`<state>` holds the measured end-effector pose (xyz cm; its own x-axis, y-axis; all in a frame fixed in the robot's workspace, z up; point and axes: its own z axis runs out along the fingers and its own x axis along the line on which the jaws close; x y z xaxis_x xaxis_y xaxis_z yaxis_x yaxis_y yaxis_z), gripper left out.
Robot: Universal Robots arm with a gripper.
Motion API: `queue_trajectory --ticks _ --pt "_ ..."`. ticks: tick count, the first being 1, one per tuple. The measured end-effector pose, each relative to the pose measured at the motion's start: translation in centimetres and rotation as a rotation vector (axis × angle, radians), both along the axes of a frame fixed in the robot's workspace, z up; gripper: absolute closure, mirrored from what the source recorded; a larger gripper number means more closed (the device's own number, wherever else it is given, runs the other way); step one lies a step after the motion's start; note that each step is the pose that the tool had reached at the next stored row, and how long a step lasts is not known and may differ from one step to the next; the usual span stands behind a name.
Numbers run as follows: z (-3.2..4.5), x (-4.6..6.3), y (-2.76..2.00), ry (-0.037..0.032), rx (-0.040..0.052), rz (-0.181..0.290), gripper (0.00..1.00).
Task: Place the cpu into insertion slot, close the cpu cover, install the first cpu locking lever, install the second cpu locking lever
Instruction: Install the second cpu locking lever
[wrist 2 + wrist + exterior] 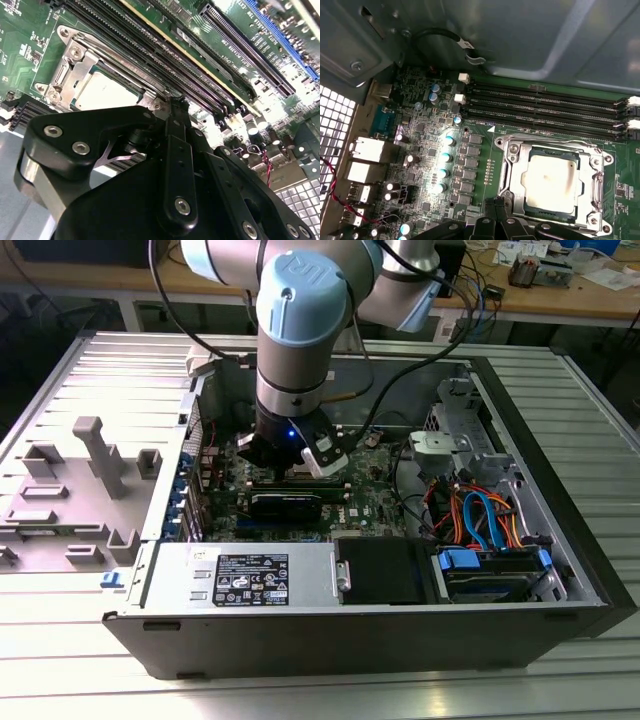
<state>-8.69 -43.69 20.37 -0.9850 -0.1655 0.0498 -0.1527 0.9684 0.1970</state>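
In both wrist views the cpu (551,181) (106,93), a dull silver square chip, lies flat in the insertion slot (607,160). The cpu cover (516,172) (75,65), a silvery frame, lies down around the chip's edges. A thin locking lever (547,141) runs along the socket's side nearest the memory slots. My gripper (495,212) (172,107) is shut, and its black fingertips sit right at the socket's edge beside the cover. In the exterior view the gripper (295,458) reaches down into the open computer case, over the motherboard.
Long black memory slots (545,107) (150,45) run beside the socket. Capacitors (445,157) stand on its other side. In the case sit a power supply (245,575), a drive bay (490,570) and orange and blue cables (480,515). A grey fixture (90,455) stands at the exterior view's left.
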Motion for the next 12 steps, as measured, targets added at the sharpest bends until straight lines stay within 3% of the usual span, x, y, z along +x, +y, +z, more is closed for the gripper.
queue_trajectory --ticks 12 --pt "-0.53 0.00 0.27 0.0001 -0.0028 0.001 0.89"
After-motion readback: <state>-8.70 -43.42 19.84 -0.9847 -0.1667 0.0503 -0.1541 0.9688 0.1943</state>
